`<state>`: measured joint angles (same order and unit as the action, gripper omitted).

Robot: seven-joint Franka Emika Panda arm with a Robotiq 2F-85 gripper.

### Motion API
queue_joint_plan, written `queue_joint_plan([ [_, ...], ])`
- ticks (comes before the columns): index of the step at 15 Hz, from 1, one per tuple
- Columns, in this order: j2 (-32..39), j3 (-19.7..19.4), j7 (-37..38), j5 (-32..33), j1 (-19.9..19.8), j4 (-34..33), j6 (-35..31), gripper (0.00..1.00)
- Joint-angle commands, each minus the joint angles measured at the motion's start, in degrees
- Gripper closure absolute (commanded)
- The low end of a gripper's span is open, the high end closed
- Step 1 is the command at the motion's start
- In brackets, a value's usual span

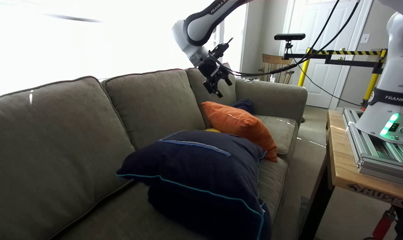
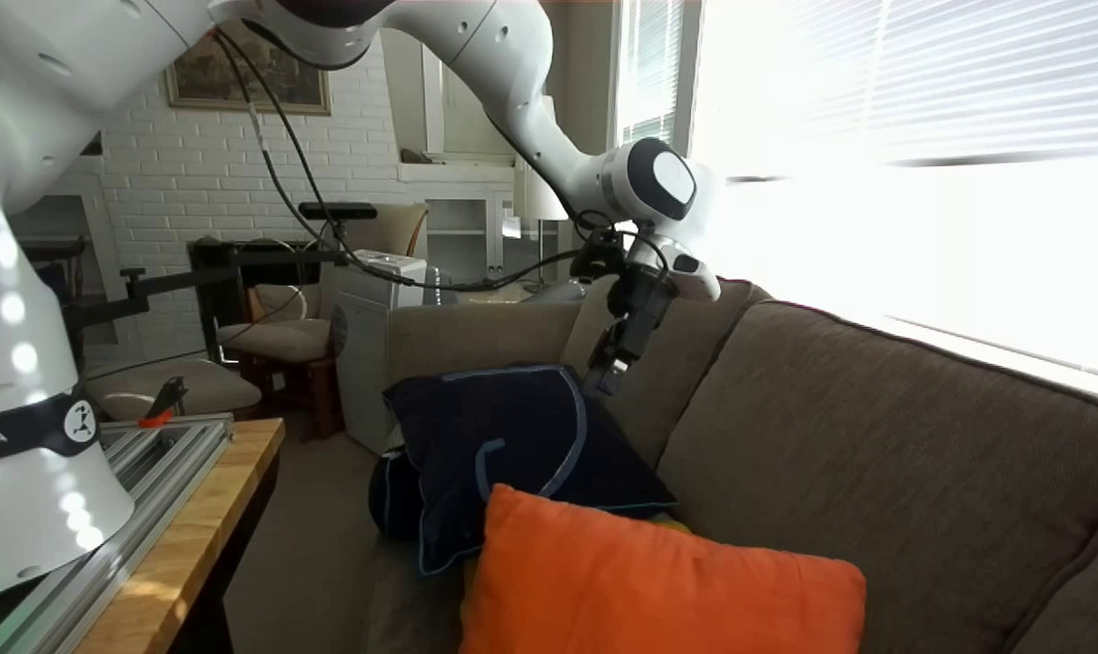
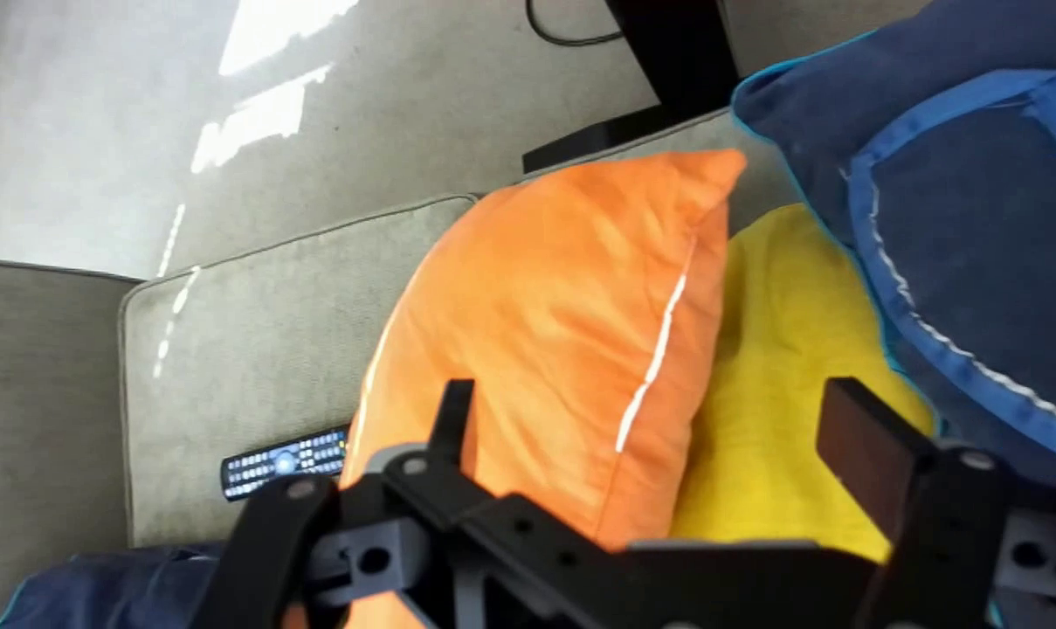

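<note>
My gripper [image 1: 224, 88] is open and empty, tilted downward above the sofa seat, near the backrest. It also shows in an exterior view [image 2: 605, 377] and in the wrist view [image 3: 650, 384]. An orange pillow [image 3: 536, 332] lies below it, showing between the fingers and under the left one. A yellow pillow [image 3: 781, 367] is beside it, partly hidden by the orange pillow and a large navy pillow [image 3: 973, 201] with blue trim. The navy pillow [image 1: 201, 166] rests on another dark pillow. A black remote [image 3: 287, 461] lies on the seat, partly covered by the orange pillow.
The grey-brown sofa backrest [image 1: 151, 106] rises behind the pillows. Another navy pillow [image 1: 244, 105] lies near the sofa arm [image 1: 271, 96]. A wooden table [image 1: 341, 156] bears the robot base. A camera [image 1: 289, 36] stands on a bracket. Cables [image 1: 271, 71] hang from the arm.
</note>
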<state>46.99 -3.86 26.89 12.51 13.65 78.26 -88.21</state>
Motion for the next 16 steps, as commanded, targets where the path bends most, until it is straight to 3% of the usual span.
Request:
queue_joint_plan([
  [1,3.5,-2.0,1.7,4.4,0.7,-1.7,-1.0,0.00],
  [4,4.5,-3.1,4.8,6.1,0.7,-0.8,-8.0,0.00],
  [9,5.1,-3.5,5.3,5.6,0.0,0.6,-26.1,0.00],
  [16,5.3,-4.5,5.9,3.8,-0.3,7.0,-31.1,0.00],
])
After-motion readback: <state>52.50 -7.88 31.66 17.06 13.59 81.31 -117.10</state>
